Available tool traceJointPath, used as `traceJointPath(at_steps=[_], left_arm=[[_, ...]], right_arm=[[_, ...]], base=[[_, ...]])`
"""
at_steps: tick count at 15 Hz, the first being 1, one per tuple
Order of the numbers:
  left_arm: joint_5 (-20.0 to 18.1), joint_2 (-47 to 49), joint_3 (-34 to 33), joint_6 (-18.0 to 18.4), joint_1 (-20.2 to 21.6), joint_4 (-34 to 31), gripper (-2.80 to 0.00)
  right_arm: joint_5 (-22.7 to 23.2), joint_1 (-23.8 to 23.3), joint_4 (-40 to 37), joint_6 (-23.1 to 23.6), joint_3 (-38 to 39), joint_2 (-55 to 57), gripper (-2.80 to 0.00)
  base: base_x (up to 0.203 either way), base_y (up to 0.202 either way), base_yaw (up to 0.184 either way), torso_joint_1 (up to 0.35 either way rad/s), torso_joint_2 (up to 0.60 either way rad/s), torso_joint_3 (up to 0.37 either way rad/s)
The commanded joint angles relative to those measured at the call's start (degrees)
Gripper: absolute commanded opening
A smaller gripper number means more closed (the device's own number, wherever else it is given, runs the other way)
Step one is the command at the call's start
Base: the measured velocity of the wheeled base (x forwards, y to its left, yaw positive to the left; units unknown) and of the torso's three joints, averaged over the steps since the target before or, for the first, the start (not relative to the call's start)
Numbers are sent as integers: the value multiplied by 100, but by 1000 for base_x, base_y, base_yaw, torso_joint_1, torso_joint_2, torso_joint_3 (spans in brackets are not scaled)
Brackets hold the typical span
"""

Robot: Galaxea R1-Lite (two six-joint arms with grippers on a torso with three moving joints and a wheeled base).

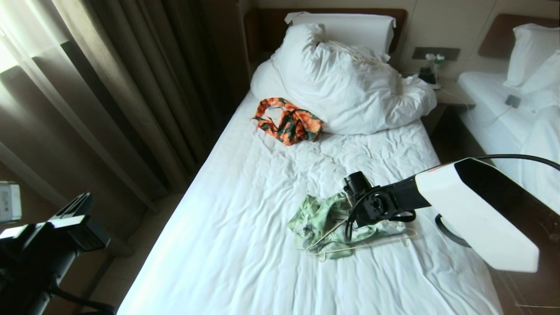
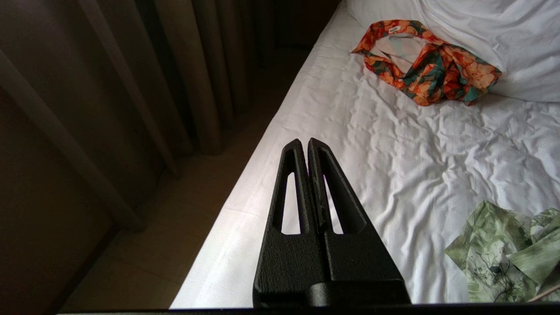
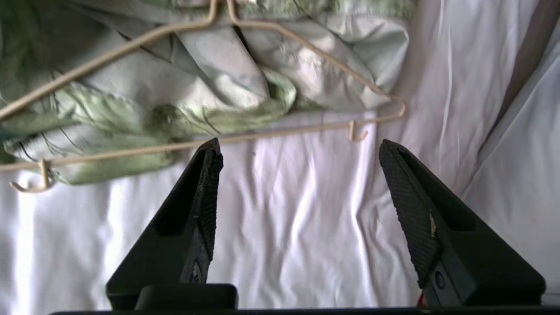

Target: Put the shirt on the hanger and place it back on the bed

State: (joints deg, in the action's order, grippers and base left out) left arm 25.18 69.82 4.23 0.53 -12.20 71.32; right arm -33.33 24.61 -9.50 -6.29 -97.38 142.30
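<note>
While spread wide and holding nothing, right end effector (image 3: 297,153) hovered low over the bed (image 1: 245,245), hanger (image 3: 280,133) just beyond its tips, bottom bar running crosswise to the fingers. Draped over the crumpled shirt (image 1: 321,218), not inside it; neck toward the headboard, hook hidden. Left end effector (image 2: 305,144), pressed together, well apart at the curtain-side edge.

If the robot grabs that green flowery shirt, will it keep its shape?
Probably not. The shirt lies crumpled in soft folds, so it should droop. The hanger on top would likely slide off.
</note>
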Motion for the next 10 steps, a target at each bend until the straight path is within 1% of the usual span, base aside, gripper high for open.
traceJointPath(at_steps=[1, 3, 5, 7, 9, 10], left_arm=[[-21, -934, 196, -3, -2, -662, -280], [-259, -1526, 510, -19, -8, -1373, -280], [-444, -2016, 886, -25, -44, -2149, -280], [-606, -2540, 1042, -24, -124, -2800, -280], [-629, -2836, 1133, -51, -132, -3530, -280], [-464, -2853, 1207, -107, -38, -3680, -280]], right_arm=[[-42, 21, 33, -173, 1030, -967, -280], [-53, 29, 214, -334, 1771, -1736, -280], [-57, 81, 284, -396, 2297, -2527, -280], [-60, 152, 312, -425, 2878, -3472, -280], [-65, 208, 320, -439, 3421, -4473, -280], [-66, 219, 310, -443, 3620, -4920, -280]], base=[[0, 0, 0, 0, 0, 0], [0, 0, 0, 0, 0, 0], [0, 0, 0, 0, 0, 0], [0, 0, 0, 0, 0, 0], [0, 0, 0, 0, 0, 0], [0, 0, 0, 0, 0, 0]])
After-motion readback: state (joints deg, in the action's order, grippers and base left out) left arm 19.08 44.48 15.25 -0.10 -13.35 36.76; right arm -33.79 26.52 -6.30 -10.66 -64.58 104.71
